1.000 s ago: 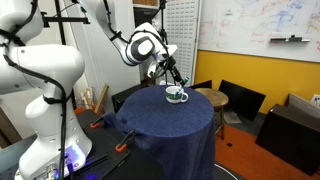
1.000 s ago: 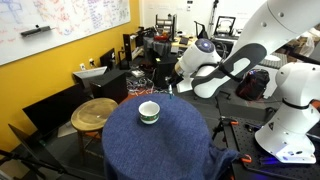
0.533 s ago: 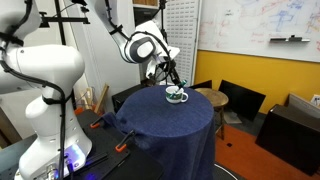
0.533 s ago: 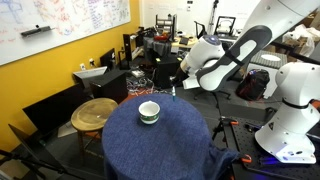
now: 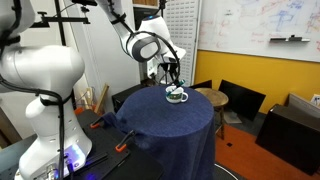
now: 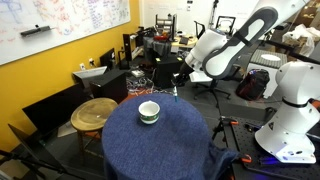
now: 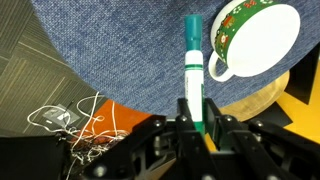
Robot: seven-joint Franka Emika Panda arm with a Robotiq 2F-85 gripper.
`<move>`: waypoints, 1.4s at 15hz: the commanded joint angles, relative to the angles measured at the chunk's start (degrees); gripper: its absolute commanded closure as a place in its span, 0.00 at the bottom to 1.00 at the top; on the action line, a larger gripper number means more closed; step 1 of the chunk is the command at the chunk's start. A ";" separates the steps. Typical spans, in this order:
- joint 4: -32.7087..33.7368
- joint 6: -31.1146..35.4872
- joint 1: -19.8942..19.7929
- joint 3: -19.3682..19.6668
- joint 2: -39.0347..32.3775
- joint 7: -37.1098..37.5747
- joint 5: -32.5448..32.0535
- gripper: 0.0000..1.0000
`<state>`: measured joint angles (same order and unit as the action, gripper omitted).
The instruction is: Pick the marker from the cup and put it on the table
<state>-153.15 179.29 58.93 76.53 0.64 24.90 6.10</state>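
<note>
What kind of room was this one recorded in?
Likely a robotics lab or office: a scribbled whiteboard on a yellow wall, black office chairs, and a monitor among cluttered equipment.

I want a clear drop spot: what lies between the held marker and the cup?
Only the table's bare blue cloth. The wrist view shows the marker, clamped in the gripper, just beside the cup.

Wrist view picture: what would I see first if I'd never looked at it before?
The teal marker, pinched in the gripper, runs straight up the middle. The white cup with the green band sits at the upper right on the dark blue table. In an exterior view, the big white robot arm fills the picture's right side.
</note>
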 commanded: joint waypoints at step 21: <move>12.13 -32.87 29.18 35.54 14.90 -2.34 -6.49 0.95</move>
<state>-143.66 149.05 81.91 106.81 14.88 18.54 2.87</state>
